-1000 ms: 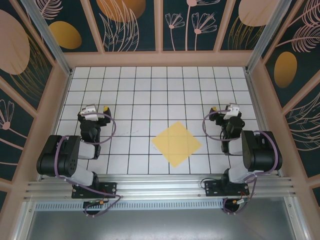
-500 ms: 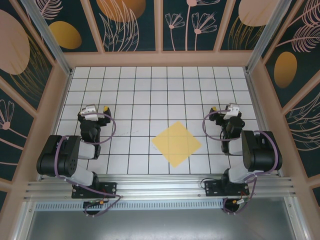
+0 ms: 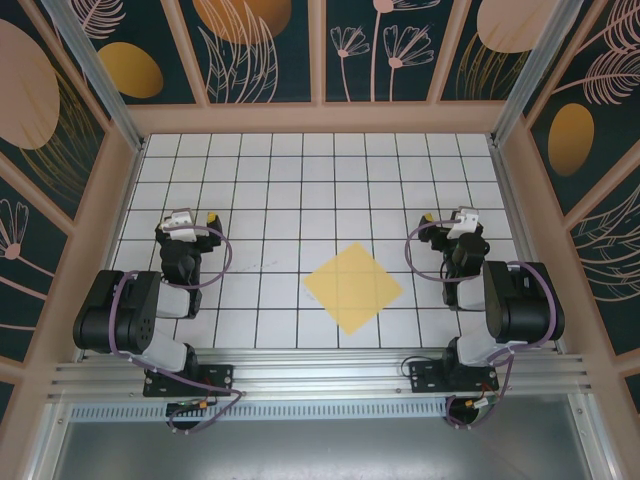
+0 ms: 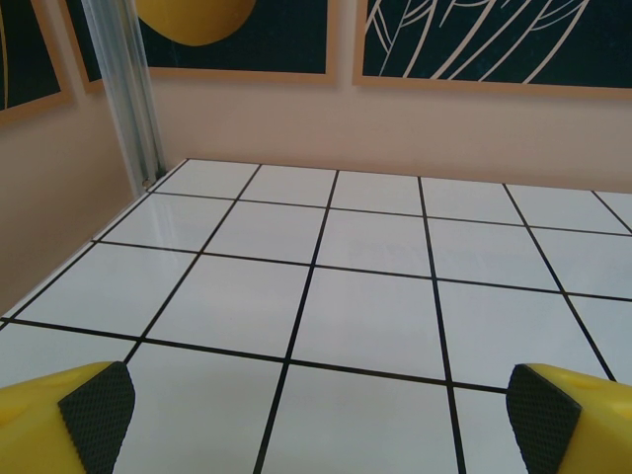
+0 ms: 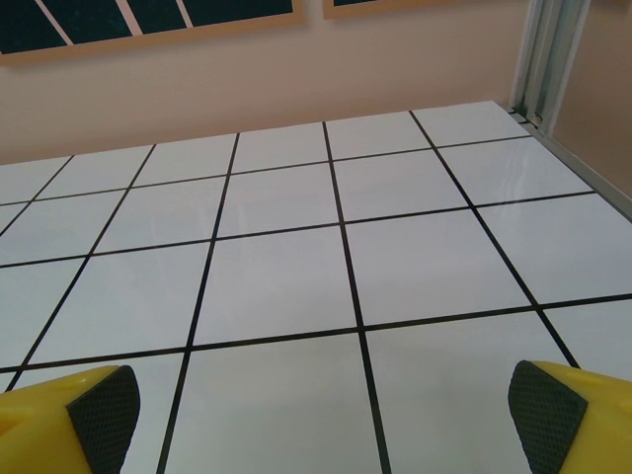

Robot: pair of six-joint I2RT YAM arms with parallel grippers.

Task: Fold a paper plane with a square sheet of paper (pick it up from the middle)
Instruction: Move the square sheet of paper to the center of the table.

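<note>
L fingers (image 4: 97, 415) spread wide, empty | R fingers (image 5: 104, 415) same | sheet (image 3: 352, 287) flat, untouched

Here's the square sheet of paper (image 3: 352, 288), lying flat with bare tabletop (image 3: 300, 180) open on every side of it, so there's room to come in from either flank. Left of the sheet, the left arm (image 3: 125, 315) sits folded well apart, its left claw (image 4: 318, 415) spread wide over bare tiles. Right of the sheet, the right arm (image 3: 520, 300) stands nearer, and its right claw (image 5: 316, 420) is spread wide too. Beyond the sheet, free tiles run up to the back wall (image 3: 320, 117). A metal post (image 4: 123, 94) marks the far left corner.
</note>
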